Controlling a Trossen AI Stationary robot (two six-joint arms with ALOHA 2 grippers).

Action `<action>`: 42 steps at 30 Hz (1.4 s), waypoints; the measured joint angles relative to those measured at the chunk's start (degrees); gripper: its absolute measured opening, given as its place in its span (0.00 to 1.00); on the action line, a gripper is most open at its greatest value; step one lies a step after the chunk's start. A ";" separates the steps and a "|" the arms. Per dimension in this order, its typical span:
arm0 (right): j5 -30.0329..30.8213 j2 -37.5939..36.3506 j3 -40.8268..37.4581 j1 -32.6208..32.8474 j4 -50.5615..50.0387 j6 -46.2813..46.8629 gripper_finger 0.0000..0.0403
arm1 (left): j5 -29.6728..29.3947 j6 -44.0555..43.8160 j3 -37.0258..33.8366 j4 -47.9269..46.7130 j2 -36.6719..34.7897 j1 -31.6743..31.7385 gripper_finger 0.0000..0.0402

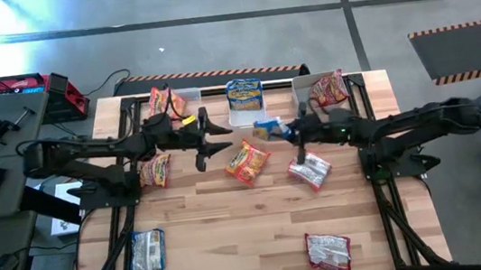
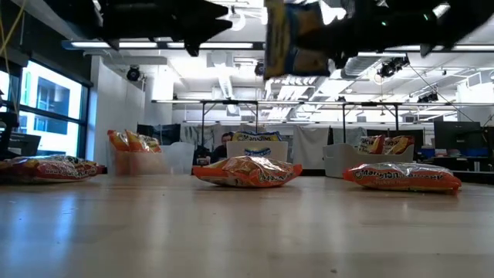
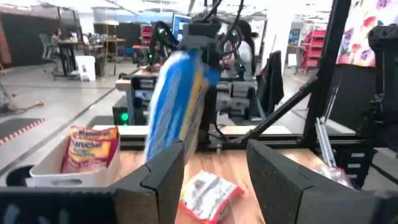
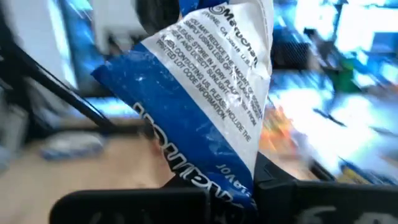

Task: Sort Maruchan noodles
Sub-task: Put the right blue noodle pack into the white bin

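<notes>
My right gripper (image 1: 292,133) is shut on a blue-and-white noodle packet (image 1: 269,130) above the table's far middle; in the low view the packet (image 2: 297,38) hangs high over the tabletop. My left gripper (image 1: 214,142) is open just left of it, and its fingers (image 3: 168,171) point level at the packet (image 3: 177,93) without touching it. Loose packets lie flat on the wood: an orange one (image 1: 248,161) in the middle, a pink-and-white one (image 1: 310,171), another orange one (image 1: 155,170), a whitish one (image 1: 147,251) near left and a pink one (image 1: 328,250) near right. My right gripper pinches the blue packet by one end (image 4: 227,177) between its two fingers, coming level from the table's right side. The rest of the packet sticks out ahead of the fingers with its printed back showing. It is lifted clear of the table.
Three bins stand along the far edge: the left one (image 1: 140,104) holds orange packets, the middle one (image 1: 246,116) a blue packet, the right one (image 1: 304,82) a pink packet. The black frame rails (image 1: 386,218) run along both table sides. Bare wood lies in the near middle.
</notes>
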 joint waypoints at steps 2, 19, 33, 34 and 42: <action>-6.13 -0.35 -3.71 -2.16 8.89 1.68 0.01 | -0.06 -0.09 0.00 1.73 1.38 -0.44 0.42; -15.67 -0.11 -2.92 -4.69 13.91 2.00 0.01 | 0.84 2.34 20.04 -7.13 14.09 -1.59 0.64; -15.33 -0.09 -2.92 -4.66 14.00 1.54 0.01 | 0.90 2.69 33.01 -18.06 22.95 -2.40 0.61; -15.33 -0.09 -2.92 -4.66 14.04 1.54 0.01 | 0.89 3.21 33.23 -18.94 22.91 -2.41 0.59; -15.37 -0.05 -2.92 -4.66 14.58 0.49 0.01 | 0.93 5.21 33.27 -22.06 22.35 -2.47 0.36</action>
